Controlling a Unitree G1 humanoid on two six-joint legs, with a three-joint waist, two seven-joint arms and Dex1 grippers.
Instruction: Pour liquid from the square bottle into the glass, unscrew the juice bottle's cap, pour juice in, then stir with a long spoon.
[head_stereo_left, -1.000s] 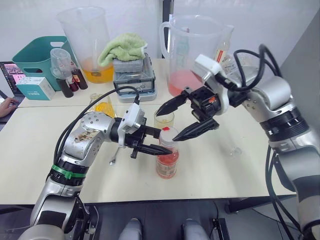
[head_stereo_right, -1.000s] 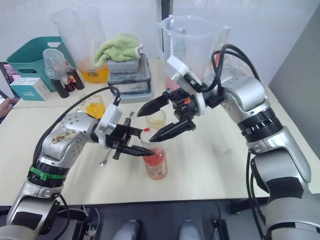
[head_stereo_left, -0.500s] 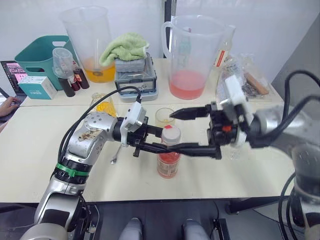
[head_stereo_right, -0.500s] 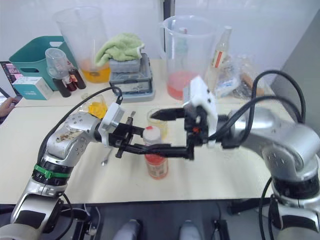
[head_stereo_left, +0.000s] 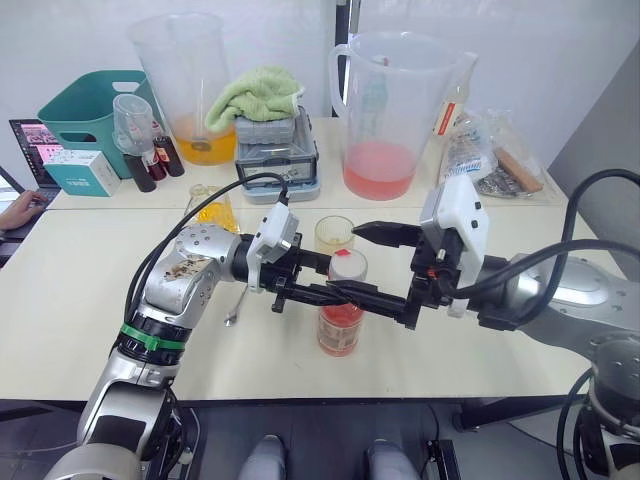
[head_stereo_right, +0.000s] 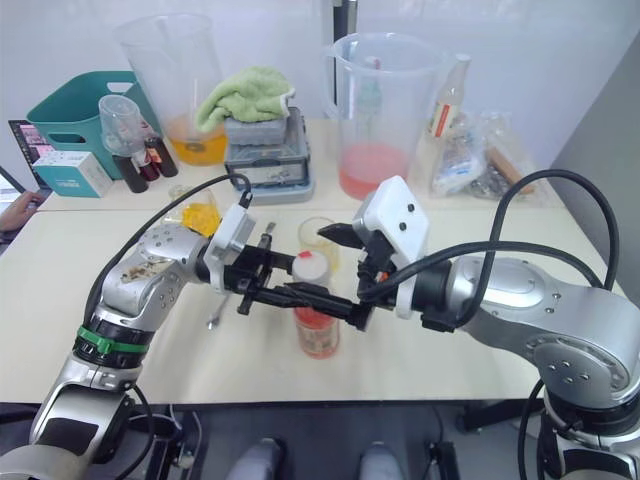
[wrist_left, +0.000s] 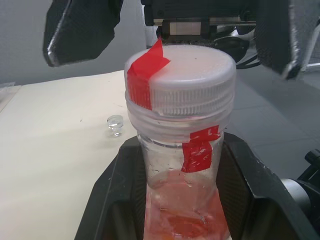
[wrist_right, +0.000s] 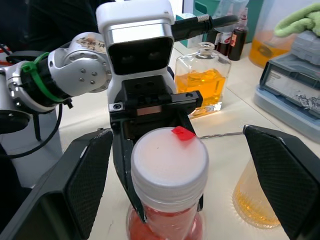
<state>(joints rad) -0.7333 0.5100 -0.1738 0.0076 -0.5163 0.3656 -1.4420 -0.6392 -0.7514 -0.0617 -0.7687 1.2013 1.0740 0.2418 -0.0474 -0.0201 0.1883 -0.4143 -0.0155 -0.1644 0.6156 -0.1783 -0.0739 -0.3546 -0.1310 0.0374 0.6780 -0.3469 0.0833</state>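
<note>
Above the table (head_stereo_left: 90, 290), the right gripper (head_stereo_left: 372, 268) stood wide apart, fingers either side of the cap (head_stereo_left: 347, 264), touching nothing. The left gripper (head_stereo_left: 325, 279) was clamped on the juice bottle (head_stereo_left: 340, 322) just below the cap. The glass (head_stereo_left: 334, 232) stood just behind.

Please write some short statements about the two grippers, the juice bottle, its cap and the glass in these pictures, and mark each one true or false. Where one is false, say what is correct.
1. The left gripper is shut on the juice bottle. True.
2. The cap is off and lies on the table. False: it sits on the bottle's neck.
3. The right gripper is open, one finger on each side of the cap. True.
4. The glass is empty. False: it holds yellow liquid.
5. The square bottle stands on the table with yellow-orange liquid in it. True.
</note>
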